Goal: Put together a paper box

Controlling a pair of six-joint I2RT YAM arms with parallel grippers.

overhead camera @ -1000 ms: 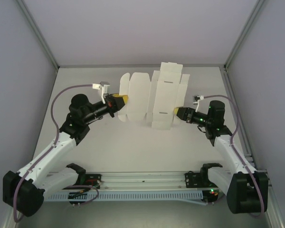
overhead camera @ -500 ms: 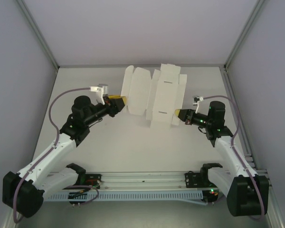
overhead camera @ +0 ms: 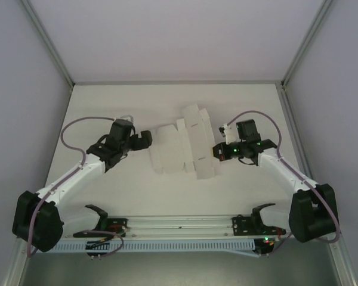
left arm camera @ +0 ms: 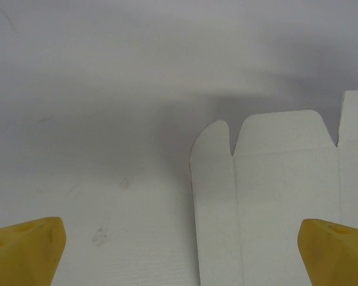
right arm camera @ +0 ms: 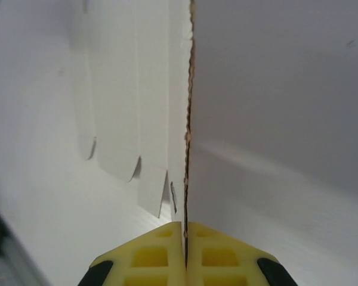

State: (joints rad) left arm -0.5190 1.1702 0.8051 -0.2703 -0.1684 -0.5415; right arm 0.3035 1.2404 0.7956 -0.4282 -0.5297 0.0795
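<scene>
The paper box (overhead camera: 180,149) is a flat white die-cut sheet with flaps and creases, in the middle of the table. Its left part lies on the table surface, and its right edge is pinched by my right gripper (overhead camera: 216,152). In the right wrist view the yellow fingertips (right arm camera: 167,250) press together on the sheet's thin edge, with the paper box (right arm camera: 122,101) panels stretching away to the left. My left gripper (overhead camera: 145,138) stands wide open just left of the sheet, apart from it. In the left wrist view the left gripper (left arm camera: 182,253) holds nothing, and the paper box (left arm camera: 274,190) lies ahead to the right.
The white table (overhead camera: 125,190) is closed in by grey walls at the left, right and back. A metal rail (overhead camera: 179,229) with cable track runs along the near edge between the arm bases.
My left gripper has opened, let go of the sheet's left edge and drawn back. The sheet has come down from its raised position toward the table. My right gripper has shut on its right edge.
</scene>
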